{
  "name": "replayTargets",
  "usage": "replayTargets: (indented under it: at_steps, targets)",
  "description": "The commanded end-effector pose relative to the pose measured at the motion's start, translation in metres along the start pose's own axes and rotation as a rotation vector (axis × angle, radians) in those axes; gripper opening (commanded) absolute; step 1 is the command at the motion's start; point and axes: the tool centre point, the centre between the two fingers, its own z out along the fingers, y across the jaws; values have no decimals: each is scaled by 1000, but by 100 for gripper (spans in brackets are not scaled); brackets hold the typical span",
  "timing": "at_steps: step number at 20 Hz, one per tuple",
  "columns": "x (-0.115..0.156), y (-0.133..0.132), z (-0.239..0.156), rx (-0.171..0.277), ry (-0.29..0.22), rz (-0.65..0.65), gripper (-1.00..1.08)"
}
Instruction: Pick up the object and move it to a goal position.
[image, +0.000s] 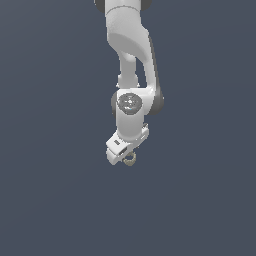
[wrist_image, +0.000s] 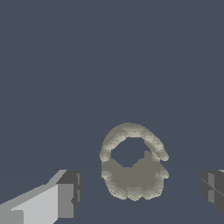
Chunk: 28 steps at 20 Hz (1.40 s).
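The object is a tiny tan/olive ring (image: 130, 163) with a dark hole, lying on the flat dark grey floor just under my white hand. In the wrist view the ring (wrist_image: 133, 180) sits between my two fingers, with a gap on each side, and neither pad touches it. My gripper (image: 125, 154) is open and points down over the ring. In the wrist view, the gripper (wrist_image: 142, 192) shows one fingertip (wrist_image: 68, 194) on one side of the ring and the other at the frame's edge (wrist_image: 213, 189). No goal marker shows.
The floor (image: 50, 200) is a plain dark grey surface on all sides. The white arm (image: 131, 45) comes down from the upper edge of the exterior view.
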Motion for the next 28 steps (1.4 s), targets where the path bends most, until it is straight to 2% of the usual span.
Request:
replayTargets:
  at_steps: [1, 8, 13, 14, 28]
  targets:
    - [0, 0, 7, 1, -1, -1, 100]
    - [-1, -1, 41, 1, 0, -4, 100]
    - [0, 0, 47, 1, 0, -4, 100]
    - [0, 0, 47, 1, 0, -4, -100]
    - [2, -5, 45, 0, 0, -5, -100]
